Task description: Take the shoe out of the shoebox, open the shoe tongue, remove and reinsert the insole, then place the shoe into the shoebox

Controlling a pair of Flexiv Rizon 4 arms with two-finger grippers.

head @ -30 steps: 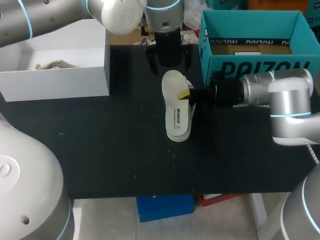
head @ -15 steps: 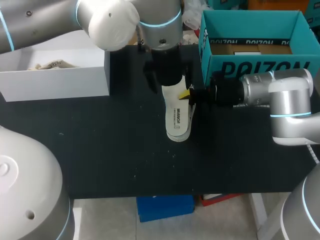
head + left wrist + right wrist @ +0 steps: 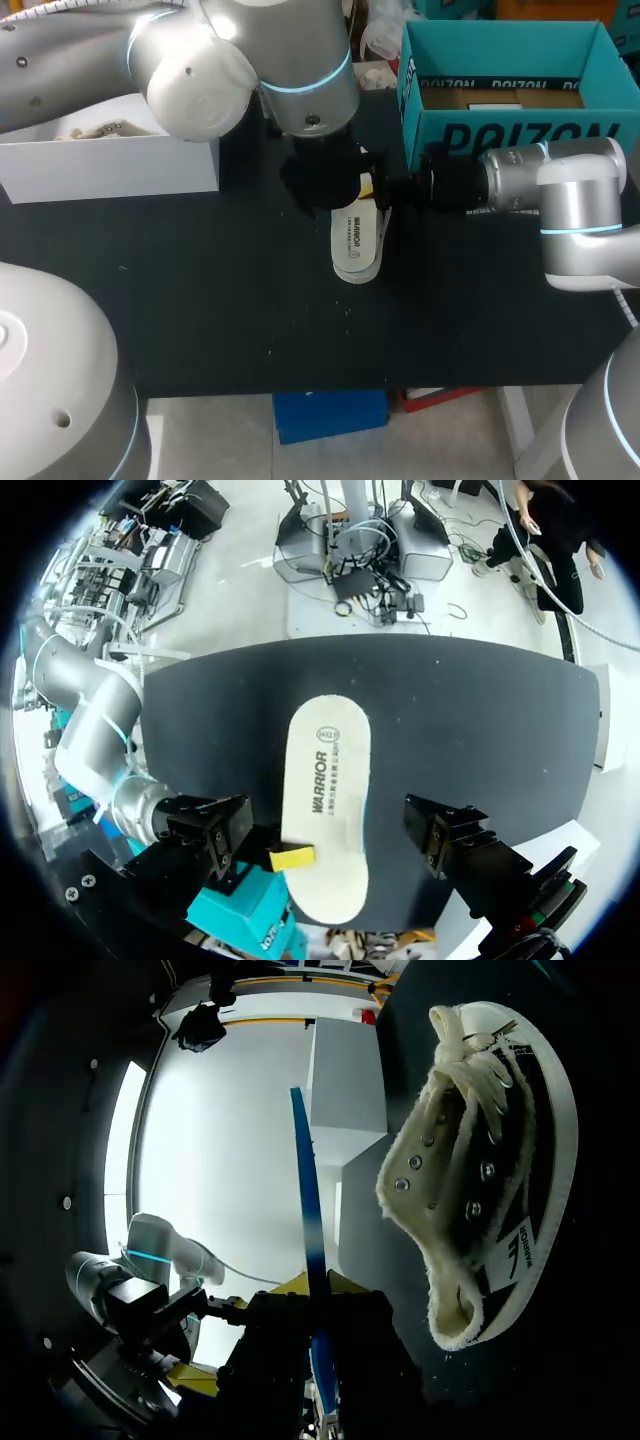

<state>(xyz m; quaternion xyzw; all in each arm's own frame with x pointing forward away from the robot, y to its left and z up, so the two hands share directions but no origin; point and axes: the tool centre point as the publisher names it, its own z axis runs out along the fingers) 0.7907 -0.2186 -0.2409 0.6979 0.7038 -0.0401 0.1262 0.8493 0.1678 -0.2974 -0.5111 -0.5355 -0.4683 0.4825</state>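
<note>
The right gripper (image 3: 370, 187) is pinched on one long edge of the insole (image 3: 325, 800). In the right wrist view that edge runs as a thin blue line between its yellow tips. The left gripper (image 3: 328, 830) is spread wide, one finger (image 3: 445, 830) on each side of the insole. It hangs above the insole and touches nothing. The insole is out of the shoe (image 3: 480, 1180) and is held print side up, directly over it. The shoe stands upright on the table (image 3: 200, 300), opening toward the insole, just in front of the teal shoebox (image 3: 500, 130). A white box (image 3: 110, 165) stands well apart at the table's left. The one-edge grip probably serves to keep the insole level and steady, leaving its faces and far end free for a second grasp. The wide spread of the left jaws suits closing across the insole's width. This looks like the handover or guiding stage of the remove-and-reinsert step; the return to the shoebox is not yet done. Compared with one second ago, the left arm has come from the far side of the table toward the near edge. Its wrist now covers the far end of the insole in the head view. The right arm, insole, shoe and both boxes are unchanged.
</note>
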